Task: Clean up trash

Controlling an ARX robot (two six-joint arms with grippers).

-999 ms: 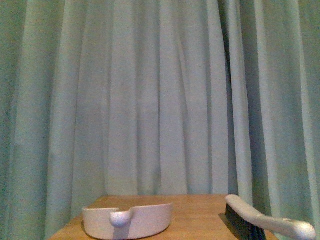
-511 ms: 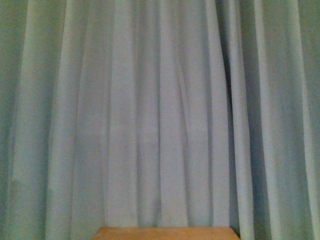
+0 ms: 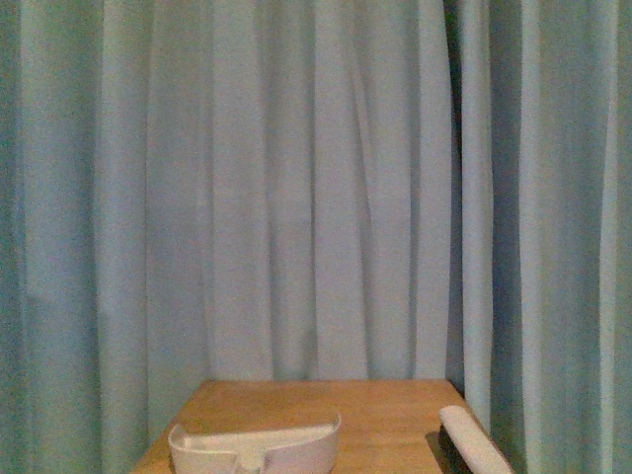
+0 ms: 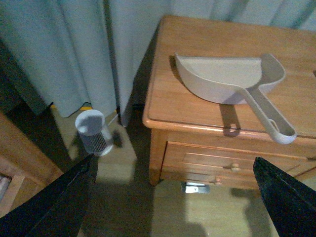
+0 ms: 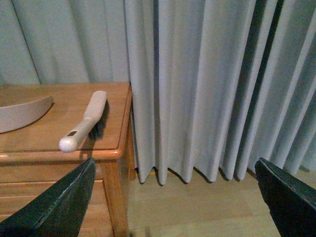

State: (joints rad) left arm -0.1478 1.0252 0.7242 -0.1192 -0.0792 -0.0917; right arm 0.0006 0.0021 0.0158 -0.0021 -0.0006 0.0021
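A pale pinkish-grey plastic dustpan, smooth and matte, with a curved scoop wall and a long handle ending in a rounded hanging loop, is seen lying on a honey-coloured wooden table with rounded, moulded edges; the handle juts out past the table's front lip. Drawers with small round wooden knobs are set below the top. Well apart from the dustpan, near the table's right edge, a hand brush is laid flat, its smooth cream plastic back and handle above short dark bristles. Heavy pale blue-green curtain fabric is hung in deep vertical folds behind and beside the table. On the floor by the table's left side, a small upright cylinder with a pale top and a finely ribbed or meshed wall is stood. The left gripper is spread wide, its dark matte fingers empty; the right gripper is likewise held wide apart with nothing between its fingers. The trash cannot be made out in any view
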